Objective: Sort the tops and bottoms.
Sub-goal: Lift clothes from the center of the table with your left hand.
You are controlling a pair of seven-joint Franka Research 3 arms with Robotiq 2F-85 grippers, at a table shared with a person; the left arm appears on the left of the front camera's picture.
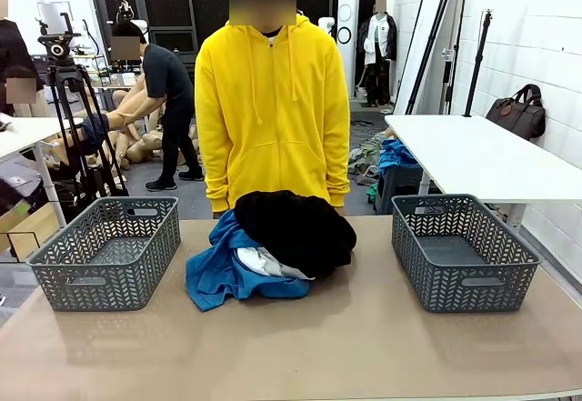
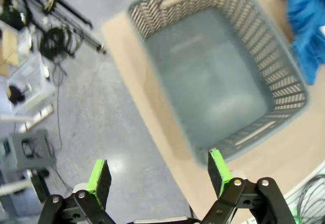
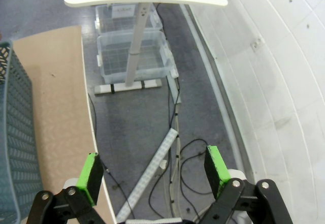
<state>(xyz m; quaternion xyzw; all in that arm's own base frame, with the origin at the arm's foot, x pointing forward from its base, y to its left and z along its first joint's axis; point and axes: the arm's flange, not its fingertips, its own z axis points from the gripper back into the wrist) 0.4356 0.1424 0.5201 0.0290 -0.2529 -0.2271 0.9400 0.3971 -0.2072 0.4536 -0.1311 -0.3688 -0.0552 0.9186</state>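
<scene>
Obstacles: garment pile (image 1: 273,246) mid-table; grey basket (image 1: 91,283) left of the pile, second basket (image 1: 473,283) right of it, each standing apart from it; person (image 1: 271,101) standing just behind the pile. Free room: bare tabletop (image 1: 300,346) in front of the pile, open strips between pile and either basket, both basket interiors open from above.

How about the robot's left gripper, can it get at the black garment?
Probably yes: the left gripper is open and empty, and the black garment lies uncovered atop the bright blue garment, past the left basket.

Under black garment (image 1: 296,228), mostly hidden white garment (image 1: 261,261)
</scene>
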